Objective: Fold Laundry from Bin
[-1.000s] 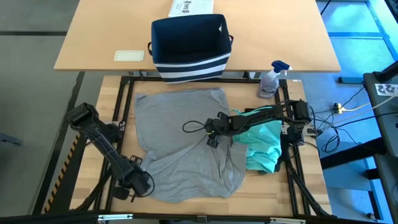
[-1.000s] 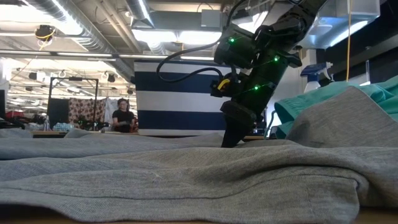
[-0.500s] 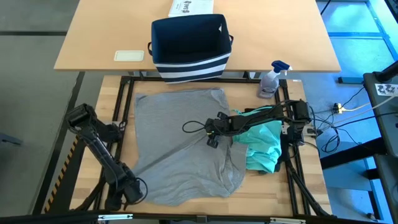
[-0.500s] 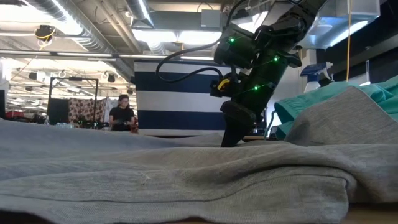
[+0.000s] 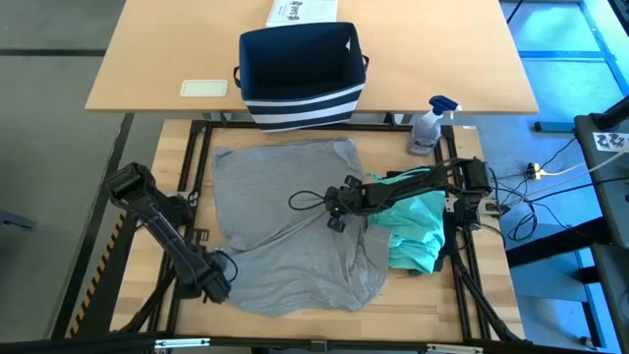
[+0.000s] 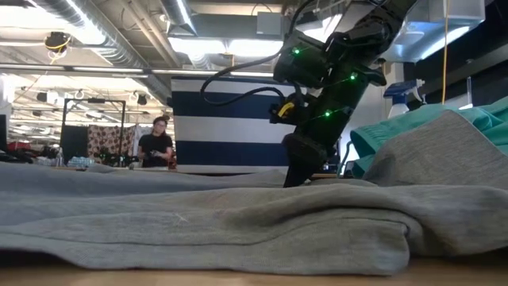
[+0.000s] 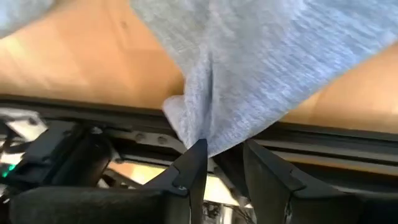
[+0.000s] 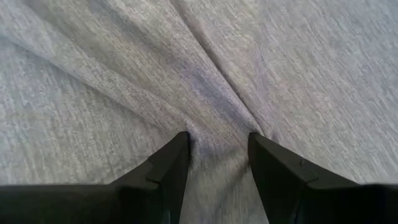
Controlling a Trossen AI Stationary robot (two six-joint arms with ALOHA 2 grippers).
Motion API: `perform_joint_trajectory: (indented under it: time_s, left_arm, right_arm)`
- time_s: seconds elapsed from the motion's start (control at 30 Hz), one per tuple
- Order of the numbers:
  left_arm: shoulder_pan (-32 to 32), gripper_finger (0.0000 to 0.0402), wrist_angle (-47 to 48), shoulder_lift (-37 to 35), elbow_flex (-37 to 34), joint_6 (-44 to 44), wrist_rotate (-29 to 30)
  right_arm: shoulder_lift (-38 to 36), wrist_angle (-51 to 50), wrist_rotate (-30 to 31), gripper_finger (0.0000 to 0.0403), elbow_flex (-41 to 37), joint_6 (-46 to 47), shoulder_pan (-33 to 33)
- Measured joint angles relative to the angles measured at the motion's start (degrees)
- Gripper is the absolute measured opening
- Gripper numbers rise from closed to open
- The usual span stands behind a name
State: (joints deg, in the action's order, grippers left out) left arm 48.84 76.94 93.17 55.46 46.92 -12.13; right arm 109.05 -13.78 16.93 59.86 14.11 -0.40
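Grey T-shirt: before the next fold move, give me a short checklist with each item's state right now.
1. Left gripper shut on the grey T-shirt corner: ok.
2. Right gripper pinching a bunch of cloth mid-shirt: not ok, it's part open on the cloth.
3. Shirt lying flat: not ok, creases run toward the right gripper.
4. Teal piece clear of the shirt: not ok, it touches the shirt's edge.
5. Bin away from the shirt: ok.
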Motion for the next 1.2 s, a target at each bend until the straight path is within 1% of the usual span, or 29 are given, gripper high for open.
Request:
perform_joint_trajectory:
  time_s: [0.07, 0.1, 0.2, 0.27, 0.33, 0.43, 0.5, 0.53, 0.6, 0.67, 0.73, 0.77, 0.9, 1.0, 1.1, 1.2]
  left_arm:
    - [-0.46, 0.0100, 0.64, 0.00, 0.00, 0.00, -0.89]
    - [-0.51, 0.0100, 0.45, 0.00, 0.00, -0.01, -2.90]
    - [-0.12, 0.0100, -2.22, 0.00, 0.00, 0.44, -11.88]
    - [0.42, 0.0100, -5.56, 0.00, 0.00, 1.62, -14.91]
    - [1.09, 0.0100, -8.85, 0.07, 0.41, 2.30, -15.97]
    - [1.63, 0.0100, -9.14, 0.09, 3.11, 2.55, -15.64]
    - [1.57, 0.0100, -6.86, -0.04, 5.99, 2.93, -12.79]
    - [1.52, 0.0100, -5.81, -0.12, 7.59, 3.28, -9.95]
    - [1.34, 0.0100, -5.18, -0.24, 10.56, 3.45, -3.23]
    - [1.35, 0.0100, -6.01, -0.33, 12.66, 3.49, 4.93]
    - [1.31, 0.0100, -9.08, -0.37, 13.46, 3.13, 11.65]
    - [1.08, 0.0100, -11.21, -0.37, 13.45, 2.27, 13.70]
    - [-0.67, 0.0100, -20.16, -0.19, 12.26, -2.37, 18.79]
    - [-2.31, 0.0100, -26.59, -0.13, 11.25, -5.01, 23.35]
    - [-3.25, 0.0100, -33.32, -0.12, 10.01, -8.42, 26.81]
    - [-3.73, 0.0100, -37.77, -0.08, 8.92, -12.15, 29.19]
  right_arm:
    - [-0.28, -0.30, 0.00, 0.0170, 0.00, 0.00, 0.00]
    - [-0.37, -0.64, -0.02, 0.0170, -0.02, 0.00, 0.00]
    - [-0.43, -0.82, -0.02, 0.0170, -0.04, 0.00, 0.00]
    - [-0.47, -1.33, 0.01, 0.0170, -0.02, 0.04, 0.00]
    - [-0.54, -1.68, 0.04, 0.0170, 0.00, 0.09, 0.00]
    - [-0.76, -1.56, 0.04, 0.0170, 0.00, 0.08, 0.00]
    - [-1.00, -1.82, -0.04, 0.0170, -0.02, 0.00, 0.00]
    - [-1.08, -2.02, -0.02, 0.0170, 0.15, -0.04, 0.02]
    - [-1.74, -3.09, -0.20, 0.0170, 0.46, -0.46, 0.02]
    - [-2.22, -2.92, -0.42, 0.0170, 1.02, -0.66, 0.04]
    - [-2.97, -2.73, -1.94, 0.0170, 1.05, -0.64, 0.04]
    - [-3.34, -2.36, -2.64, 0.0170, 1.06, -0.64, 0.04]
    - [-4.69, -1.92, -4.47, 0.0170, 1.11, -0.77, 0.07]
    - [-6.47, -1.92, -4.66, 0.0170, 1.11, -0.90, 0.10]
    - [-9.11, -2.88, -5.79, 0.0170, 1.12, -1.03, 1.24]
    - [-12.57, -4.80, -4.60, 0.0170, 1.16, -1.06, 4.05]
